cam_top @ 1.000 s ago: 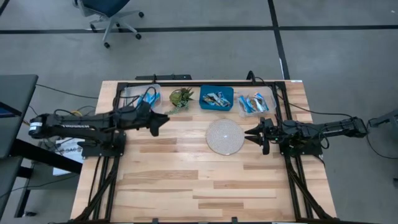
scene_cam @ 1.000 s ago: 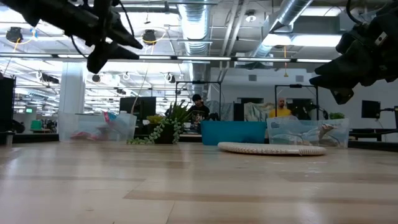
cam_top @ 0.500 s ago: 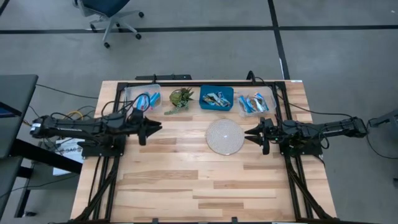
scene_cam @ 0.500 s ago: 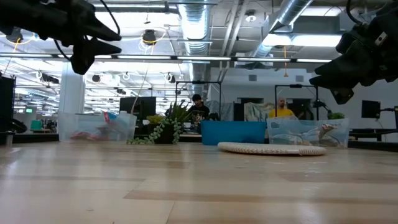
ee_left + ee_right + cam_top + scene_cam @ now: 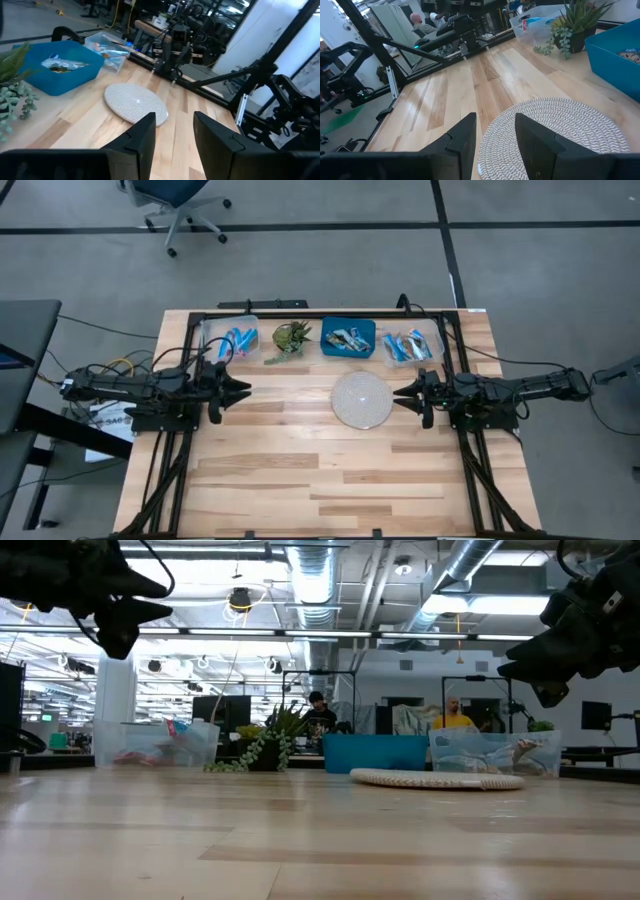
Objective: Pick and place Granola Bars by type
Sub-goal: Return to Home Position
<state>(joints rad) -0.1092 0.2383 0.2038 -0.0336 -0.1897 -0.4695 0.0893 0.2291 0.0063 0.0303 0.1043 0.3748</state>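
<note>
Granola Bars lie in three containers along the far edge. Blue-and-red ones [image 5: 232, 338] are in a clear bin on the left. Mixed ones [image 5: 345, 338] lie in a blue bin [image 5: 57, 70]. Light blue ones [image 5: 408, 345] fill a clear bin on the right. My left gripper [image 5: 243, 388] hovers open at the table's left side, level, with nothing between its fingers [image 5: 175, 120]. My right gripper [image 5: 398, 393] waits open at the right side, just beside the round pale disc [image 5: 361, 400], its fingers [image 5: 495, 120] holding nothing.
A green leafy plant [image 5: 290, 338] stands between the left clear bin and the blue bin. The woven disc [image 5: 555, 130] lies flat right of centre. Bare wood [image 5: 300, 470] covers the near half of the table. Black frame rails [image 5: 165, 470] run along both sides.
My left gripper has drawn back from beside the left clear bin toward the table's left and near edges, keeping its height and rolling somewhat. It stays open and carries nothing. The bars in that bin now show uncovered.
</note>
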